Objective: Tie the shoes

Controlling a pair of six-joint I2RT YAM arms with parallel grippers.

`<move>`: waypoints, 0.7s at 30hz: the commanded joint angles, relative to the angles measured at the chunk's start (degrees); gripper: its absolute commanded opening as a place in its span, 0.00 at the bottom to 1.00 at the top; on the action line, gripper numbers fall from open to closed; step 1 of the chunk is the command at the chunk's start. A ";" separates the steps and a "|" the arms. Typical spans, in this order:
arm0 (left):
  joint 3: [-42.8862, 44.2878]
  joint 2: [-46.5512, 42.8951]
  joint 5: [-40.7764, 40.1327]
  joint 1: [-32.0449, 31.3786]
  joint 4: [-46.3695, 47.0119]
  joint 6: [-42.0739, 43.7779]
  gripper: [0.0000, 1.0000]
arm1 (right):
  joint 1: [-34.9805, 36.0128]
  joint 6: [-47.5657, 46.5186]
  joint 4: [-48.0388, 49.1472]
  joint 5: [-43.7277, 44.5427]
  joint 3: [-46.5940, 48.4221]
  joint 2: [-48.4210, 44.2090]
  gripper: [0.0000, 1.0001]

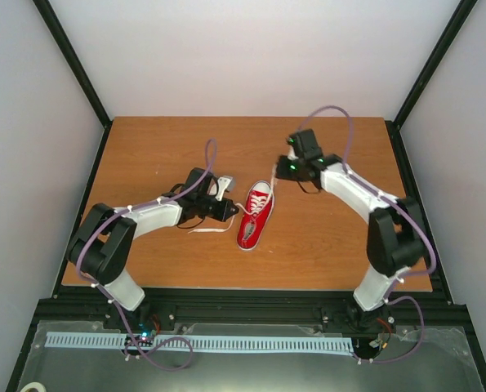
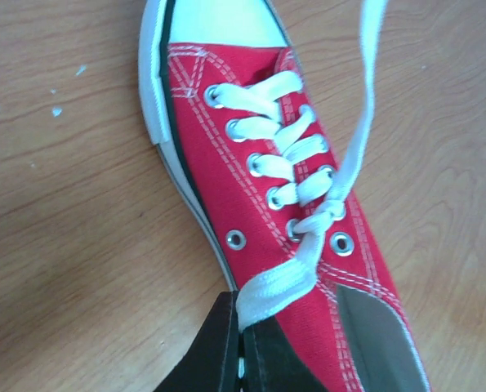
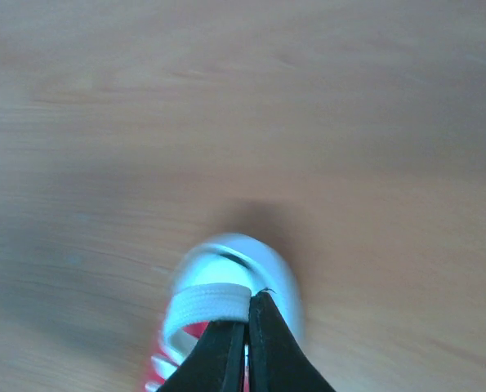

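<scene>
A small red sneaker [image 1: 255, 216] with white laces lies mid-table, its white toe cap pointing to the far side. My left gripper [image 1: 231, 210] is at its left side, shut on one white lace [image 2: 282, 284] that runs out of the top eyelets; its fingertips [image 2: 243, 317] pinch the lace flat, close to the shoe [image 2: 251, 184]. My right gripper [image 1: 284, 171] is beyond the toe, shut on the other lace [image 1: 274, 186], which is pulled taut up from the shoe. In the right wrist view the gripper [image 3: 247, 317] pinches that lace [image 3: 210, 300] above the blurred toe cap [image 3: 238, 260].
The shoe lies on a brown wooden table [image 1: 161, 147] with black frame rails and white walls around it. A loose end of lace [image 1: 210, 229] trails on the table left of the shoe, under the left arm.
</scene>
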 commanded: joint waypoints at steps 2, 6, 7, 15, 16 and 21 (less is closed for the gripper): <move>-2.40 -3.54 2.63 0.04 5.17 -1.80 0.01 | 8.69 -0.82 0.56 -13.60 17.51 10.00 0.15; -3.20 -5.20 2.20 0.03 5.34 -1.93 0.01 | 8.53 -1.85 0.29 -16.38 18.14 9.19 0.80; -3.19 -5.23 2.32 0.03 5.24 -1.87 0.01 | 7.75 -3.27 0.25 -16.50 16.57 8.40 0.82; -2.51 -4.76 3.56 -0.46 5.36 -2.38 0.01 | 3.92 -11.57 11.61 -42.35 -3.12 2.88 0.75; -2.29 -4.64 3.73 -0.55 5.24 -2.38 0.01 | 4.33 -12.75 11.33 -44.20 -3.81 3.53 0.74; -1.63 -3.80 4.49 -0.93 4.72 -2.20 0.01 | 6.32 -17.82 9.71 -48.36 -3.49 7.41 0.69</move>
